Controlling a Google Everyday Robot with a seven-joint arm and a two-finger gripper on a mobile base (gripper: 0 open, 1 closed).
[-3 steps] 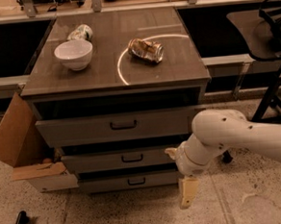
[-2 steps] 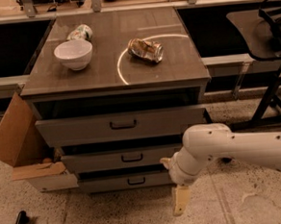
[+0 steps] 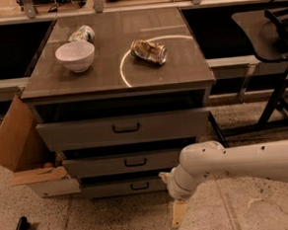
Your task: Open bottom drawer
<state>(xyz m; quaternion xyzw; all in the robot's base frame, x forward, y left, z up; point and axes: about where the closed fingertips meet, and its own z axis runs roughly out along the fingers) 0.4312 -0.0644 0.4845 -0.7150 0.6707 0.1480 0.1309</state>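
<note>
The surface point(image 3: 180, 70) is the brown top of a drawer cabinet. A white arm point(image 3: 246, 162) comes in from the right, below its front-right corner. The bottom drawer point(image 3: 105, 190) is the lowest front under the front edge. A white bowl point(image 3: 75, 56) stands near the far-left corner and a crushed can point(image 3: 149, 51) near the middle. The end effector point(image 3: 178, 214) hangs just right of the bottom drawer. I cannot tell if it is open or closed.

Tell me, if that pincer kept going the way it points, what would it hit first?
The pincer hangs low beside the bottom drawer, pointing down. It would probably meet the speckled floor first, not the drawer, though depth is unclear.
</note>
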